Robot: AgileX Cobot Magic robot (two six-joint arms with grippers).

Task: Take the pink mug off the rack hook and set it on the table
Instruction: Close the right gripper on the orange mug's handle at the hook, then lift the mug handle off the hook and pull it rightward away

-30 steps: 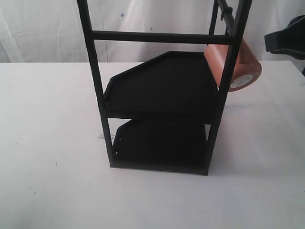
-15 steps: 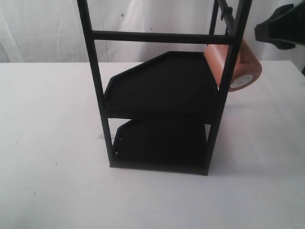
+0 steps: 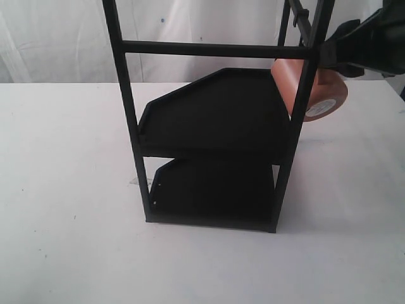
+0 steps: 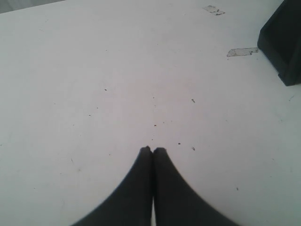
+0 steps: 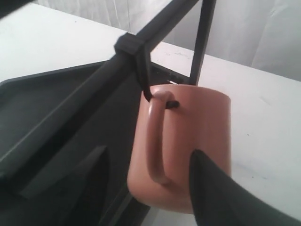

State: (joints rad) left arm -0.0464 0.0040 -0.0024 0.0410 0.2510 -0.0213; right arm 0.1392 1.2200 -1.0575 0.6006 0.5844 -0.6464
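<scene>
The pink mug (image 3: pixel 321 94) hangs by its loop handle from the rack hook (image 5: pixel 148 92), tilted, with the white sticker (image 3: pixel 321 106) on its base facing out. The hook sits on the top bar of the tall black rack (image 3: pixel 215 117) on the white table (image 3: pixel 63 190). My right gripper (image 3: pixel 357 44) is open at the mug (image 5: pixel 202 127), its fingers either side of the handle (image 5: pixel 157 141) and not closed on it. Over bare table (image 4: pixel 94 70), my left gripper (image 4: pixel 153 149) is shut and holds nothing; it is out of the exterior view.
The rack's two angular tray shelves (image 3: pixel 215 183) lie below and left of the mug. A corner of the rack base (image 4: pixel 284 42) and bits of tape (image 4: pixel 242 52) show in the left wrist view. A white curtain (image 3: pixel 57 38) hangs behind the table.
My right gripper has moved left from the right edge of the exterior view up to the hanging mug. The mug and the rack have not moved.
</scene>
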